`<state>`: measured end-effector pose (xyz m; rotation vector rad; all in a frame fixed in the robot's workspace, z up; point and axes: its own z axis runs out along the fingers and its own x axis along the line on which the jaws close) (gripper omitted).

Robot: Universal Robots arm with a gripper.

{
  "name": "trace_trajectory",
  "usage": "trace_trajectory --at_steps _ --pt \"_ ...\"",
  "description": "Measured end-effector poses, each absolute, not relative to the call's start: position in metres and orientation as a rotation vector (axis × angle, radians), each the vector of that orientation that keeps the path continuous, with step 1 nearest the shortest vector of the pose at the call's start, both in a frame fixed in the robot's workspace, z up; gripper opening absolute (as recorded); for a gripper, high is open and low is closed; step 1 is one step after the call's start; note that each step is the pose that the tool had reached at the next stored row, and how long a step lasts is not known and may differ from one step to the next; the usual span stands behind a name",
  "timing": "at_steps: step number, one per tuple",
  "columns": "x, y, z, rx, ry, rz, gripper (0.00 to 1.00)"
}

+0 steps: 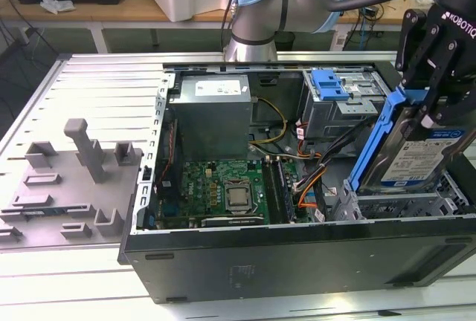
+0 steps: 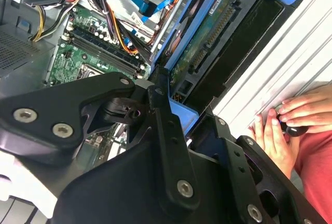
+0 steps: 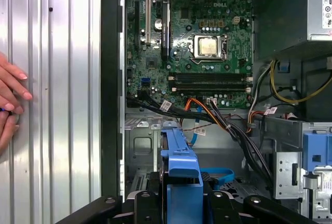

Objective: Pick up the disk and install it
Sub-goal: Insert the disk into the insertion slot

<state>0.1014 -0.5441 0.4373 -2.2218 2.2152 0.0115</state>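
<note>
Hand [image 1: 430,110] clamps disk [image 1: 415,154] | tilted above drive bay [image 1: 394,206] | case edge [image 1: 297,241] close

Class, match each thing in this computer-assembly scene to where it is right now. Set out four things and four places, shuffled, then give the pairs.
Things:
1. the disk
2. blue bracket
3. grey fixture block
4. processor socket

Places:
a. in the middle of the green board
b. tilted, held by the pincer
c. atop the grey drive cage
d. on the ribbed table, at the exterior view's left

Pairs: 1-b, 2-c, 3-d, 4-a
</note>
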Motion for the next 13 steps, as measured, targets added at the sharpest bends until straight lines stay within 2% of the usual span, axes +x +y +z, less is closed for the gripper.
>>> trace_trajectory --at_steps 13 --pt "0.1014 -0.5441 0.4315 -2.222 2.215 0.012 0.37"
